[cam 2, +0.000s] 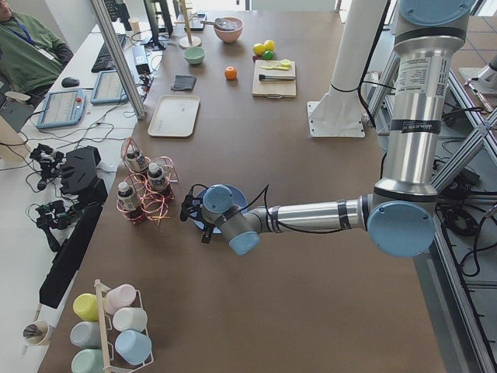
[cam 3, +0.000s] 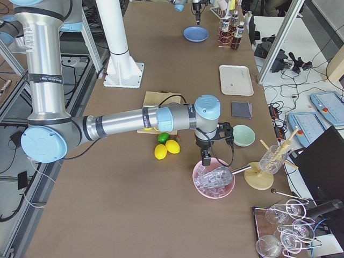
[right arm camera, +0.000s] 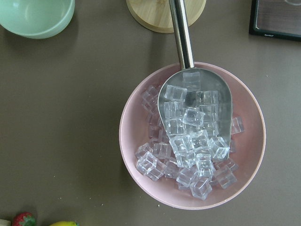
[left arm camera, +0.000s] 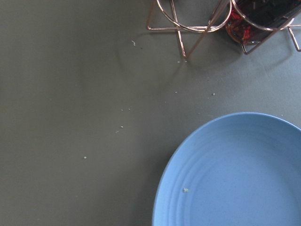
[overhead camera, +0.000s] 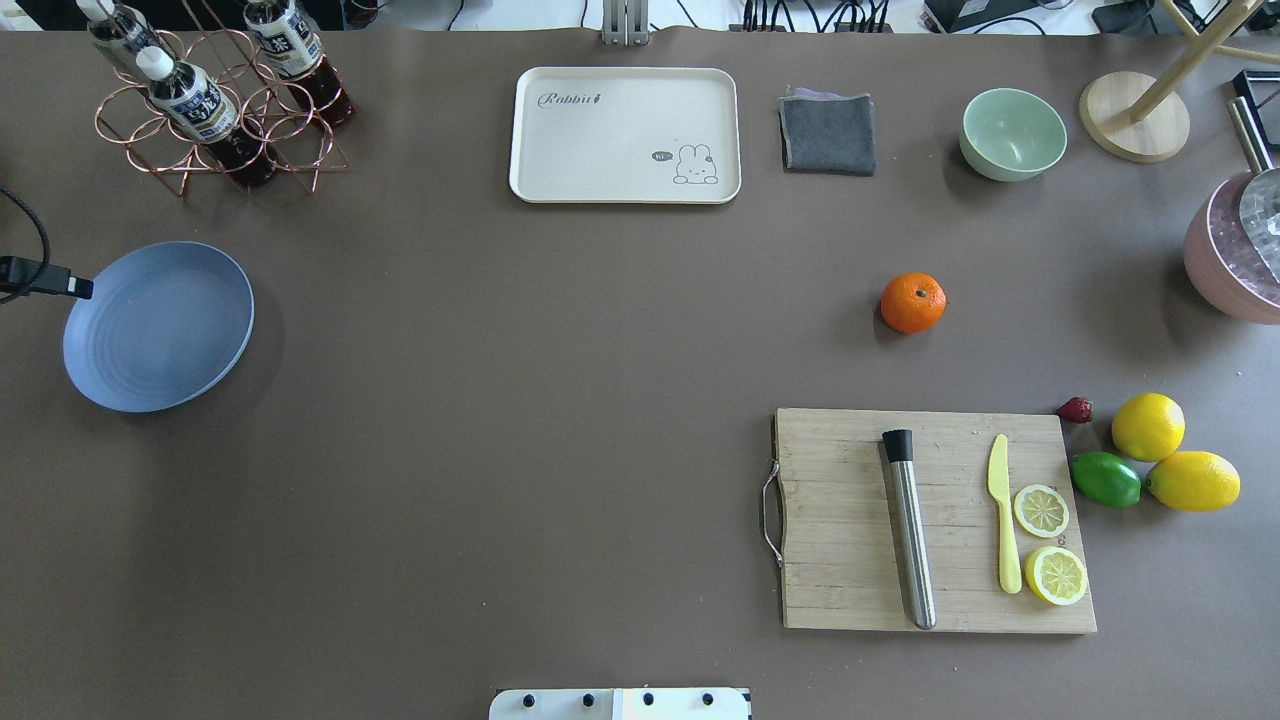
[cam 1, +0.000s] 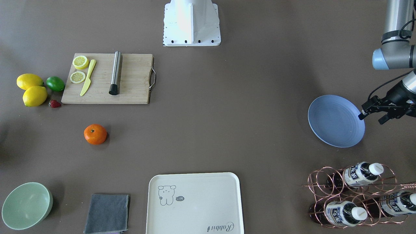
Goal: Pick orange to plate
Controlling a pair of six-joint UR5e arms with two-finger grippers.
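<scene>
The orange (cam 1: 95, 134) (overhead camera: 912, 302) lies alone on the brown table, between the cutting board (overhead camera: 850, 520) and the grey cloth (overhead camera: 827, 133). The periwinkle plate (cam 1: 336, 121) (overhead camera: 158, 325) (left arm camera: 235, 174) sits far across the table and has nothing on it. My left gripper (cam 1: 370, 118) hovers at the plate's outer edge, and its fingers look open with nothing between them. My right gripper (cam 3: 206, 160) hangs over a pink bowl of ice cubes (right arm camera: 123, 127) well beyond the orange. It shows only in the side view, but it is open and empty.
A copper rack of bottles (cam 1: 354, 191) stands close beside the plate. Two lemons (overhead camera: 1170, 455), a lime (overhead camera: 1106, 479) and a strawberry (overhead camera: 1075, 409) lie by the cutting board, which carries a metal muddler, a yellow knife and lemon slices. A cream tray (overhead camera: 625, 135) and green bowl (overhead camera: 1012, 133) sit along the far edge.
</scene>
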